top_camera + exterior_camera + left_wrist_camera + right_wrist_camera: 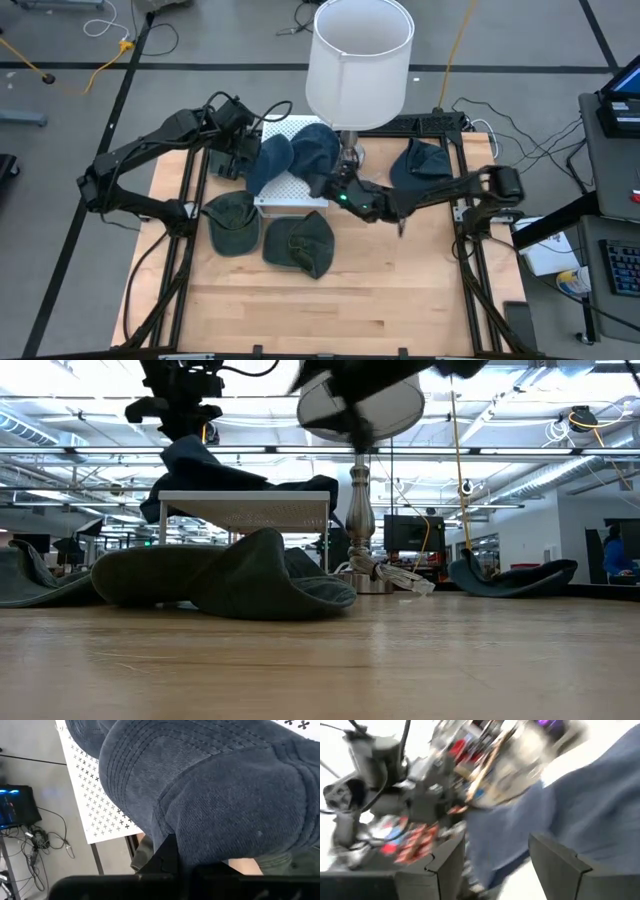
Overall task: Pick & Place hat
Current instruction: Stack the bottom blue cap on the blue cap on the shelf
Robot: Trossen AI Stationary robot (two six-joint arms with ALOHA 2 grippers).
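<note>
Table (pixel 330 300): 2 green hats (pixel 268 237) lying near front of white perforated stand (pixel 290 190) | Stand: 2 blue hats (pixel 295 155) on top | Left gripper (pixel 248 152): clamped shut on left blue hat (pixel 215 795) | Right gripper (pixel 322 183): fingers (pixel 560 865) parted beside right blue hat, gripping nothing.

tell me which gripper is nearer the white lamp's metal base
Right. The right gripper sits at the white perforated stand's edge, just beside the lamp base. The left gripper is across the stand, shut on a blue denim hat.
</note>
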